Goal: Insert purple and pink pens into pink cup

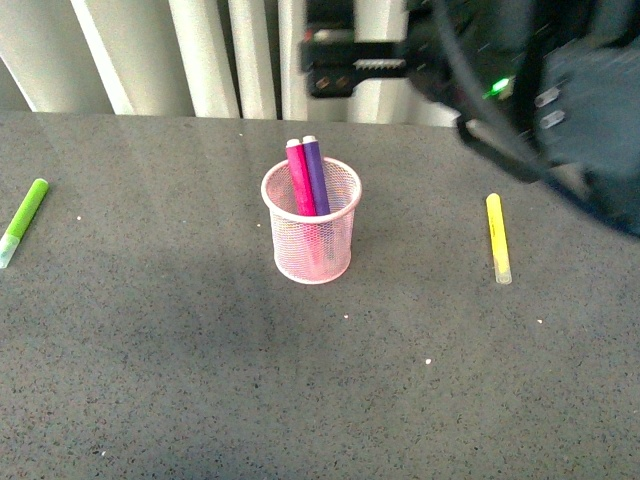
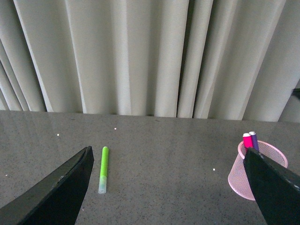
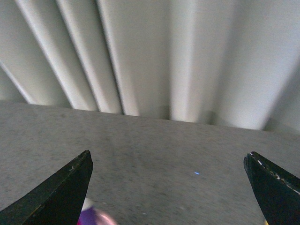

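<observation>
The pink cup (image 1: 312,235) stands upright at the middle of the grey table. The pink pen (image 1: 300,178) and the purple pen (image 1: 316,175) stand inside it side by side, leaning back, ends above the rim. My right gripper (image 1: 310,62) is open and empty, high above and behind the cup. In the right wrist view (image 3: 168,153) only a blurred purple and pink bit shows at the bottom edge. My left gripper (image 2: 167,150) is open and empty, out of the front view. Its view shows the cup (image 2: 236,176) with the pink pen (image 2: 247,140) and the purple pen (image 2: 253,139).
A lime-green marker (image 1: 25,218) lies at the far left of the table; it also shows in the left wrist view (image 2: 103,164). A yellow marker (image 1: 497,235) lies right of the cup. Pale curtains (image 1: 200,50) hang behind the table's far edge.
</observation>
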Robot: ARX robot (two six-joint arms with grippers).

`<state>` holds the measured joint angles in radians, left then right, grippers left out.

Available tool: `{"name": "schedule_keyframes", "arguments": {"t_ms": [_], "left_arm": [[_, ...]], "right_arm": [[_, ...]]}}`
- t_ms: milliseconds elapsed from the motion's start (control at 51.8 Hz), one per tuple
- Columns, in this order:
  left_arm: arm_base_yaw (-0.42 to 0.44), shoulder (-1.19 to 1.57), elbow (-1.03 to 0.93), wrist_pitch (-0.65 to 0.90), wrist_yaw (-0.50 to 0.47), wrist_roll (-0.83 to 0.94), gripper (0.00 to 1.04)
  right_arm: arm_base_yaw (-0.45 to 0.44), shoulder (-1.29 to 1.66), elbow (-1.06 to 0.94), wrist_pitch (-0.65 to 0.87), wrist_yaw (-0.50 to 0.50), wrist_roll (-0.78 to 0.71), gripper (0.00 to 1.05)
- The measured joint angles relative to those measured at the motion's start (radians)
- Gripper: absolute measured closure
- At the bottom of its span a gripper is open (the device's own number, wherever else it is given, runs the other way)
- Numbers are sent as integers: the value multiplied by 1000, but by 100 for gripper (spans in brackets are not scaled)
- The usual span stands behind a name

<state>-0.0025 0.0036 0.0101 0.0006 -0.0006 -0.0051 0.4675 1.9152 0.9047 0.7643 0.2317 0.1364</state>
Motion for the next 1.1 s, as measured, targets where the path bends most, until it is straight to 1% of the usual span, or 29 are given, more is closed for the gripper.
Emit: {"name": "schedule_keyframes", "arguments": {"t_ms": [39, 116, 348, 386, 425, 444, 483, 560, 599, 715, 831, 850, 1101], "left_arm": [[0, 0, 0, 0, 0, 0, 7], [0, 0, 0, 0, 0, 0, 7], [0, 0, 0, 0, 0, 0, 7], [0, 0, 0, 0, -2, 0, 7], [0, 0, 0, 0, 0, 0, 7], [0, 0, 0, 0, 0, 0, 7], [0, 0, 0, 0, -1, 0, 7], [0, 0, 0, 0, 0, 0, 7], [0, 0, 0, 0, 0, 0, 7], [0, 0, 0, 0, 0, 0, 7], [0, 0, 0, 0, 0, 0, 7], [0, 0, 0, 0, 0, 0, 7], [0, 0, 0, 0, 0, 0, 7]], "right_arm": [[-23, -71, -32, -42, 12, 11, 7], [-47, -123, -40, -47, 28, 27, 7], [-40, -117, -50, -46, 27, 25, 7], [-38, -112, -67, 21, 73, 2, 11], [-39, -111, -112, 141, 130, -36, 18], [-42, -118, -141, 192, 134, -60, 22], [-64, -149, -217, 282, 123, -94, 31], [-107, -214, -315, 336, 100, -122, 43], [-143, -256, -391, 396, 75, -133, 54], [-209, -366, -554, 409, 18, -140, 81], [-247, -463, -629, 399, -23, -140, 100], [-253, -480, -642, 395, -29, -143, 101], [-330, -703, -774, 299, -100, -140, 101]]}}
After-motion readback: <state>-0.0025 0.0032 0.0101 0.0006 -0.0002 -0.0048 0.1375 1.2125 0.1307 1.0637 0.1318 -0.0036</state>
